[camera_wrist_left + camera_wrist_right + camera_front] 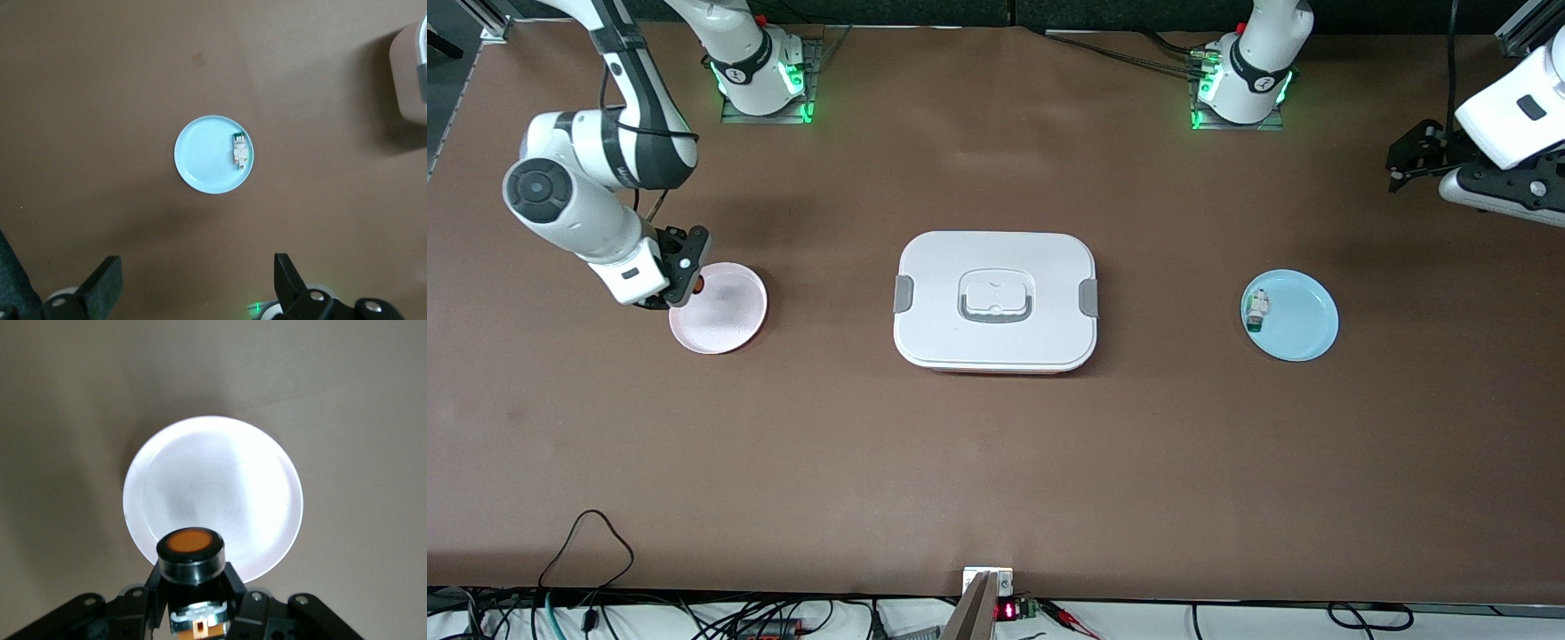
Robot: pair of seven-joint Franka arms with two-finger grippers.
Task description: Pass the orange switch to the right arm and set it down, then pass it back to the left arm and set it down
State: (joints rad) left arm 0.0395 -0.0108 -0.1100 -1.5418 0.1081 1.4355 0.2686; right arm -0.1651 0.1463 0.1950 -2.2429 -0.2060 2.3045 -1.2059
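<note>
Presently, the right gripper (691,283) hangs over the rim of the pink plate (725,316), at the right arm's end of the bench (996,462). Fingers (150,597) closed tight on the orange switch (191,550); in the right wrist view the switch sits clamped between them, orange face up, round black collar beneath it, over the plate's edge. In the front view only a sliver of orange (700,284) shows at the gripper's tip. Whether the switch touches the plate cannot be told.

The box (996,302) sits mid-bench, between the two plates, lid on, grey latches at both short ends, recessed handle on top. A thin reddish edge shows at its base on the side nearer the front camera.

The blue plate (1294,316) lies toward the left arm's end of the bench, well apart from the box. A small white-and-green part (1257,311) lies on it, close to the rim on the box side.

The left gripper (1409,158) waits, up in the air over bare bench at the left arm's end. Fingers (288,280) spread wide, holding nothing. The left wrist view looks down on the blue plate and the part, with a corner of the box at the picture's edge.
</note>
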